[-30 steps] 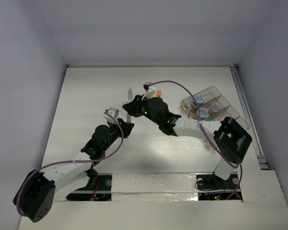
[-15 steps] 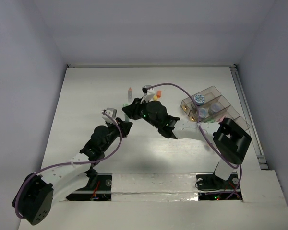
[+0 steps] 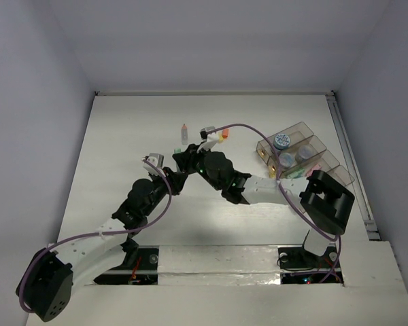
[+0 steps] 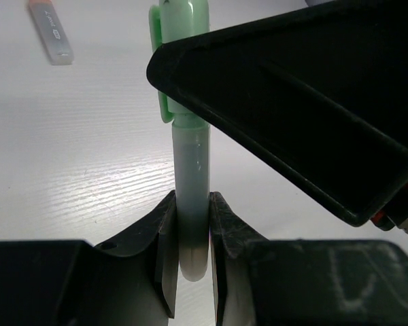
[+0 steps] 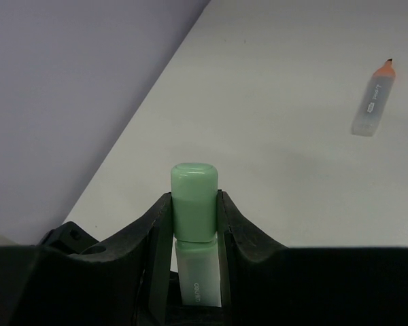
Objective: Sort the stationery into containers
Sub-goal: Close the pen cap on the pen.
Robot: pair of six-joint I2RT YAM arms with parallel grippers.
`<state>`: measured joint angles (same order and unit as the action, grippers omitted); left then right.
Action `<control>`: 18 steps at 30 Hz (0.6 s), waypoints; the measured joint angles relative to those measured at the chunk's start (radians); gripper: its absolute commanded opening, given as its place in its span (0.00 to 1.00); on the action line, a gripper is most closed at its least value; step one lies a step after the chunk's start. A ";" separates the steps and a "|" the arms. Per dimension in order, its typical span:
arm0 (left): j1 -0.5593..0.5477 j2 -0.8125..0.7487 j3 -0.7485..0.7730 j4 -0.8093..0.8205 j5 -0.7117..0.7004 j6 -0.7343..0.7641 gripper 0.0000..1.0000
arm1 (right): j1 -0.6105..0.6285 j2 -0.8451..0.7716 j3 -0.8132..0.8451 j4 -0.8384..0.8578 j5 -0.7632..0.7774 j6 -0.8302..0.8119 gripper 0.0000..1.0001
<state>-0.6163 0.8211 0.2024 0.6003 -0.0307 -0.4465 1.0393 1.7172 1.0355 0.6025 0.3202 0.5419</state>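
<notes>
Left wrist view and right wrist view each catch one end of a green pen (image 4: pixel 190 170) gripped by both arms.
Left wrist view shows the left gripper (image 4: pixel 192 210) clamped on the pale grey barrel near its rounded end, while the black bulk of the other arm covers much of the green cap. Right wrist view shows that end: the right gripper (image 5: pixel 194 207) is closed on the cap, a finger on either side. Top external view hides the pen where the two grippers meet, left of the table's (image 3: pixel 122 136) middle. It alone shows the organiser tray (image 3: pixel 306 129) at the right, well apart, with a blue-white tub (image 3: pixel 281 140) and a purple tub (image 3: pixel 302 154) inside. An orange-capped pen (image 3: pixel 184 133) lies on the table, apart from the held one.
</notes>
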 measured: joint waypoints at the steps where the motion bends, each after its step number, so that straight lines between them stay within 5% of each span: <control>1: 0.000 -0.005 0.000 -0.002 0.000 -0.004 0.00 | 0.002 0.000 -0.002 0.005 0.006 0.000 0.00; 18: -0.009 -0.023 0.000 -0.044 0.001 -0.068 0.00 | 0.031 0.000 -0.024 0.016 0.056 -0.020 0.00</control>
<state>-0.6254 0.7986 0.2024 0.5564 -0.0299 -0.5140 1.0698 1.7172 1.0115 0.6182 0.3759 0.5217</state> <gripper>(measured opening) 0.153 0.330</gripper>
